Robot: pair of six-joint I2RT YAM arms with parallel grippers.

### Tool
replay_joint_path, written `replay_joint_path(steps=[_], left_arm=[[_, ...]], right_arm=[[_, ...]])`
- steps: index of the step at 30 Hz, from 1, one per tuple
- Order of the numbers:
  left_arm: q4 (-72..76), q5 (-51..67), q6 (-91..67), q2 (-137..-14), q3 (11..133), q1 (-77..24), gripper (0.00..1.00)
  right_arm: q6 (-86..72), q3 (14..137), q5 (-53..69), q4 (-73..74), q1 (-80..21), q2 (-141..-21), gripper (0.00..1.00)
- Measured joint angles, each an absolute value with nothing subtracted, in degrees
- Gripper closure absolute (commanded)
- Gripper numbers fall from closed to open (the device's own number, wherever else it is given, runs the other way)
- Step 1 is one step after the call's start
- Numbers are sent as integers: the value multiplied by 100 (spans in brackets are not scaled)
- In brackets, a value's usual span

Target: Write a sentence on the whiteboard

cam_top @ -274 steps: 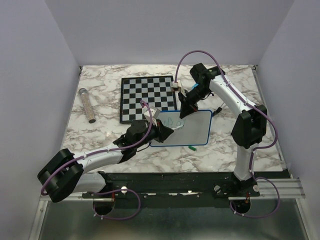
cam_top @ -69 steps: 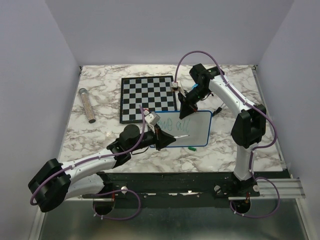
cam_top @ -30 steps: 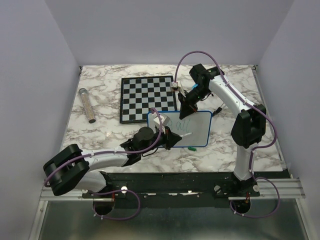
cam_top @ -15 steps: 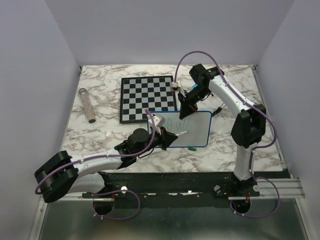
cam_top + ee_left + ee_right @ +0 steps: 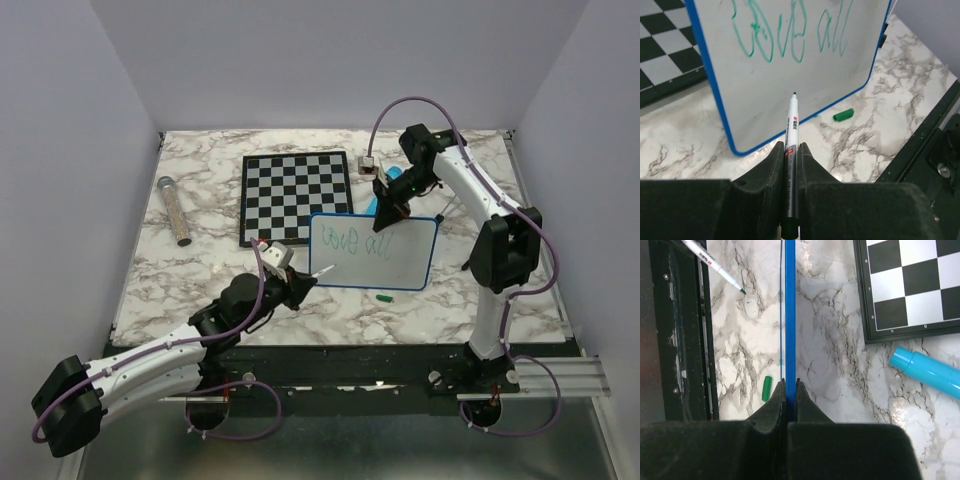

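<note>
The right gripper is pressed together on the blue rim of the whiteboard. It pinches the upper edge so the board stands tilted up off the desk, face turned toward the other arm. That grip seems meant to offer a steady surface for writing. From this gripper the board runs straight ahead, edge-on. The chessboard and a light blue tube lie off to its back side.

The left gripper is clamped on a pen, which sticks straight out ahead of it, tip aimed at the bare lower part of the board. The tip looks just short of the surface, with a gap showing in the right wrist view.

The sentence is a single row of green loopy letters, ahead of and above the pen tip. The blank area under it would suit a second row. The green cap lies on the desk ahead and to the right of the gripper.
</note>
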State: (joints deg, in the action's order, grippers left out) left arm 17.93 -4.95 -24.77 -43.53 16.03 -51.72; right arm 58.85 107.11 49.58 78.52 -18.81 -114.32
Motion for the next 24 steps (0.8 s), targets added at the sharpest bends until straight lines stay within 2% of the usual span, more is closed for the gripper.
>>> replay_joint_path(steps=[10,24], left_arm=[[2816,-539,-2467,-4563,681,-4890,100],[4252,-486,-2447,-5227,670,-4703,100]], right_arm=[[6099,10632,4950,7994,-1522,-11419,100],[6158,10621,4956,8049,-1304,-11419,100]])
